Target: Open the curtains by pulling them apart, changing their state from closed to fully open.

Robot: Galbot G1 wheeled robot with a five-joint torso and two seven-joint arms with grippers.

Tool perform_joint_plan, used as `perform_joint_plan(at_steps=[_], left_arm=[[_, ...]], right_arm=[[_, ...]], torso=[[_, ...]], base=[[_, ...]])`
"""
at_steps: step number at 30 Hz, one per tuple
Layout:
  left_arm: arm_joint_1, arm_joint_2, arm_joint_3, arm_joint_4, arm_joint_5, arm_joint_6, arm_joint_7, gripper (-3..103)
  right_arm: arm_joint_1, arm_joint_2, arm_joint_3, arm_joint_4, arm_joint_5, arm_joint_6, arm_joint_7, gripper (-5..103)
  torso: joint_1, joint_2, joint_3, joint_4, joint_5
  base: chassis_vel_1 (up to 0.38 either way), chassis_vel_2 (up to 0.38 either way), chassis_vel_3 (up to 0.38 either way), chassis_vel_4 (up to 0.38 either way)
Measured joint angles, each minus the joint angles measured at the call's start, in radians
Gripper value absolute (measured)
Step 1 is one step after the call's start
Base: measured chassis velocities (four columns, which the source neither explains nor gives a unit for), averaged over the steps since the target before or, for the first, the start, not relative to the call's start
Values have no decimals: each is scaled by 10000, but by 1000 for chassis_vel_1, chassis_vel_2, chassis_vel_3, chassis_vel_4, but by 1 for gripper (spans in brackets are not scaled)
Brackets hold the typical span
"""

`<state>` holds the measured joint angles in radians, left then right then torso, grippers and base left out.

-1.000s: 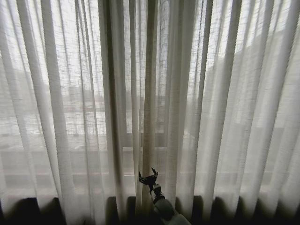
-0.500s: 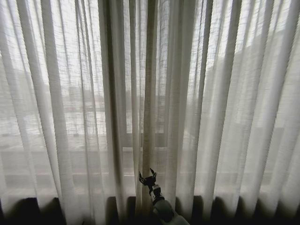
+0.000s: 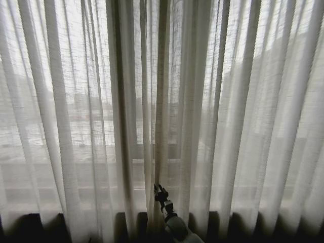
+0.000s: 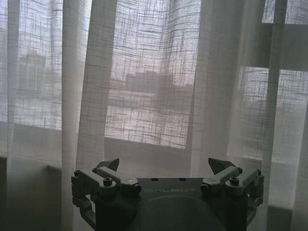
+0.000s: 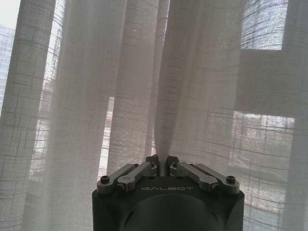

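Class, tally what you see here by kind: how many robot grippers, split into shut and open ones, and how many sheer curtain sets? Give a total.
Grippers shut on fabric: 1, the right gripper, pinching a fold of the curtains
Grippers open: 1, the left gripper, jaws spread before the fabric
Sheer curtain sets: 1
Total: 3

The right gripper [image 3: 160,191], at the end of its arm reaching up from low centre in the head view, has its fingers [image 5: 153,167] pinched together, while the left gripper [image 4: 163,166] holds its fingers [image 4: 109,164] spread wide.
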<state>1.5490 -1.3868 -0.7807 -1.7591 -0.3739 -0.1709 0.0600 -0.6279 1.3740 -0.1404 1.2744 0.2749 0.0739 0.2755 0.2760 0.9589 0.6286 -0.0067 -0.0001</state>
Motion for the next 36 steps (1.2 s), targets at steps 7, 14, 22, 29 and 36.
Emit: perform_joint_plan(at_steps=[7, 14, 22, 29, 36], left_arm=[[-13, 49, 16, 39, -4, -1, 2, 100], [-28, 62, 86, 35, -5, 0, 5, 100], [46, 92, 52, 35, -20, -94, 12, 100], [133, 165, 18, 56, -96, -209, 24, 100], [140, 304, -2, 34, -267, -212, 28, 100]], right_arm=[[-503, 0, 421, 306, -276, 49, -66, 0], [-646, 0, 984, 362, -332, 102, -70, 0], [-183, 0, 1783, 271, -328, 97, 220, 0], [-43, 2, 2984, 215, -836, 80, 459, 0], [-72, 0, 3823, 31, -1524, 211, 460, 0]], torso=[[0, 0, 0, -1, 1], [0, 0, 1, -1, 1], [-1, 0, 1, 0, 1], [0, -1, 1, 0, 1], [0, -1, 1, -2, 1]], base=[[0, 0, 0, 0], [0, 0, 0, 0], [0, 0, 0, 0], [0, 0, 0, 0], [0, 0, 0, 0]])
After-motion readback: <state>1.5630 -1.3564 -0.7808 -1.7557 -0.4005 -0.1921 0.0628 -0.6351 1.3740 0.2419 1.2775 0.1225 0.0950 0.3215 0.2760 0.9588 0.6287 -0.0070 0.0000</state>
